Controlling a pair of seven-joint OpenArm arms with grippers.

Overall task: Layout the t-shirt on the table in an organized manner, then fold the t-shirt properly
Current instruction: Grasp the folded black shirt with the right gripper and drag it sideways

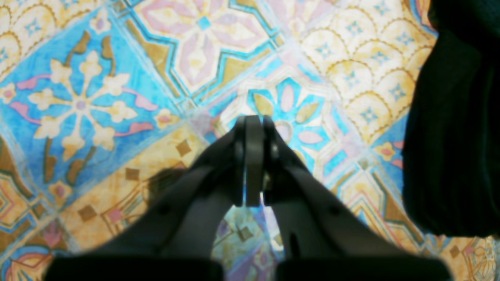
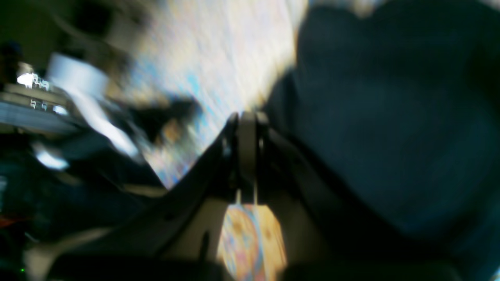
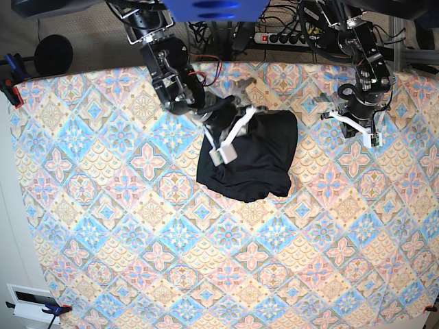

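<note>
The wide table (image 3: pixel 123 226) under pastel diamond-tiled cloth carries the plain black soft-fabric t-shirt (image 3: pixel 257 154) bunched near its far middle — the right gripper (image 3: pixel 223 154) above its edge, the left gripper (image 3: pixel 357 130) well apart, both pinched closed, empty.

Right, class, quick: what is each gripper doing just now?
Left gripper: closed, empty, above the table.
Right gripper: closed, nothing seen held, above the t-shirt.
</note>
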